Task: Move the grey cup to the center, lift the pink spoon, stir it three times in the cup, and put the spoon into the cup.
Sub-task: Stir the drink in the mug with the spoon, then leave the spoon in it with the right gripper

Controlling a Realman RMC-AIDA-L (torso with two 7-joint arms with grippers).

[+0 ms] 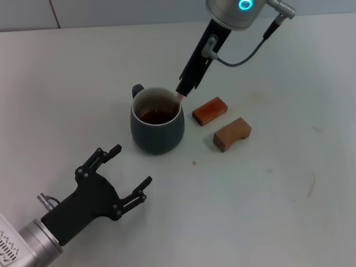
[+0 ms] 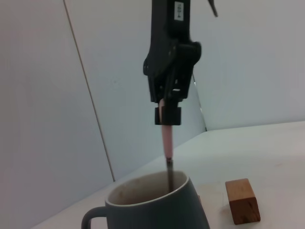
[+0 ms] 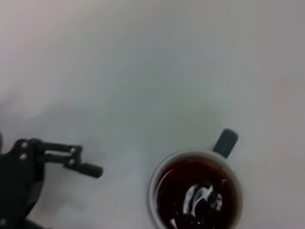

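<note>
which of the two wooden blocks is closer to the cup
The redder, flatter wooden block, lying just beside the grey cup. The paler block with the notch sits farther out, on the side away from the cup.

small white label on the black right arm housing (image 2: 178,10), print too blurred to read, no other legible text

A pale, off-white counter (image 1: 267,211) fills the scene, matte and evenly lit, with a few faint scuffs and small specks. Behind it rises a light grey panelled wall (image 2: 57,95), divided by thin dark seams.
</note>
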